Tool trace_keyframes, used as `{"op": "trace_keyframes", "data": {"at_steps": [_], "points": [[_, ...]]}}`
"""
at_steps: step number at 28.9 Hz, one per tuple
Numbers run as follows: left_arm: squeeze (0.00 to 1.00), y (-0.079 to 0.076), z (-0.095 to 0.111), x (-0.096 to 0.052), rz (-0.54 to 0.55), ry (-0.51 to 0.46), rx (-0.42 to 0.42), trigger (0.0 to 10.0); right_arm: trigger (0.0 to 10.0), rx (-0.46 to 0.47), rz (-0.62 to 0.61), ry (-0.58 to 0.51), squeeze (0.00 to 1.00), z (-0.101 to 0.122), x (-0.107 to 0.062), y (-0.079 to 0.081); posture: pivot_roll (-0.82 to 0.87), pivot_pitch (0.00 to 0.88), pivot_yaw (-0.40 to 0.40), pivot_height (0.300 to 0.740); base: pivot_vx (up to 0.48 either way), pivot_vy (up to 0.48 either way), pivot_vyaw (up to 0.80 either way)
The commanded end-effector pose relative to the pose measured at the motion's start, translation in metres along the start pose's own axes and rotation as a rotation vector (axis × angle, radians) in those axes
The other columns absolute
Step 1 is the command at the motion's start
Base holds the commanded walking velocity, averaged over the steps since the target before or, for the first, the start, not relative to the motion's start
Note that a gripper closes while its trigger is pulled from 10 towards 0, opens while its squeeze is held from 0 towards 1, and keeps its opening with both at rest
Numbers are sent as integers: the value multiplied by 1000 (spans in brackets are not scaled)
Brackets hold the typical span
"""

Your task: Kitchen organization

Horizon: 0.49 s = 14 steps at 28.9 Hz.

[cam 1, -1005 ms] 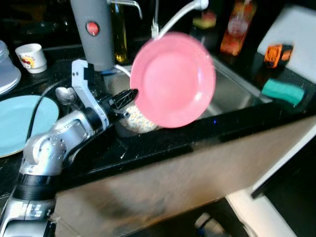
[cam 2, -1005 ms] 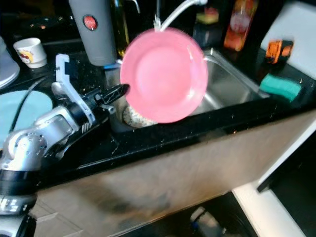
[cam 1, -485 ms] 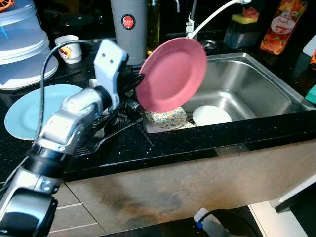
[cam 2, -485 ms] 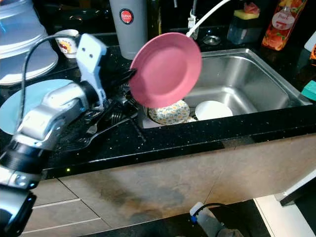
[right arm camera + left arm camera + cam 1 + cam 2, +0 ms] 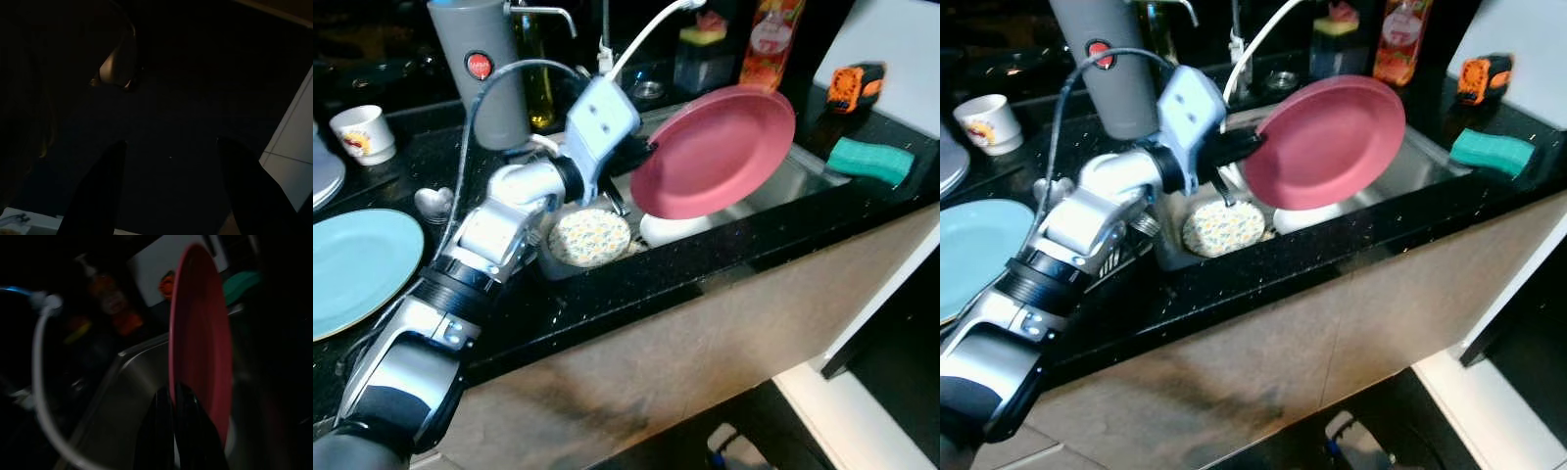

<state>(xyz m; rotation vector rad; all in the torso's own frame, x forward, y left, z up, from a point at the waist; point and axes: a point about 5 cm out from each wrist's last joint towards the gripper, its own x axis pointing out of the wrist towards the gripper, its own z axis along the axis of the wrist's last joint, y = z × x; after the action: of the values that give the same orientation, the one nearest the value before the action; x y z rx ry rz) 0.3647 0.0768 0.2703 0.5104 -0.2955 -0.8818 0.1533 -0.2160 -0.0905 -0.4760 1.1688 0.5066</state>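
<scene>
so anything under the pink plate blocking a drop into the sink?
Yes. The left tool holds the pink plate by its rim, tilted above the sink. Below it lie a white dish and a floral bowl, so the basin floor there is occupied.

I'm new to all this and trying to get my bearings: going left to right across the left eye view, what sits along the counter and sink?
Round light-blue plate → small white printed cup → tall grey canister → floral-patterned bowl → round pink plate held by the left end effector → teal sponge.
</scene>
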Motion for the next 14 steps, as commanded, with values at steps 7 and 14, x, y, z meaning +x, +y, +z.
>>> {"op": "trace_keyframes", "data": {"at_steps": [7,14], "points": [[0,11,-22,4,81,121,109,10000,10000,7,8,-34,0,7,2,4,-16,22,59,740,0,0,0],[0,-4,-42,12,-27,182,153,10000,10000,8,6,-35,0,6,2,5,-22,26,65,740,0,0,0]]}}
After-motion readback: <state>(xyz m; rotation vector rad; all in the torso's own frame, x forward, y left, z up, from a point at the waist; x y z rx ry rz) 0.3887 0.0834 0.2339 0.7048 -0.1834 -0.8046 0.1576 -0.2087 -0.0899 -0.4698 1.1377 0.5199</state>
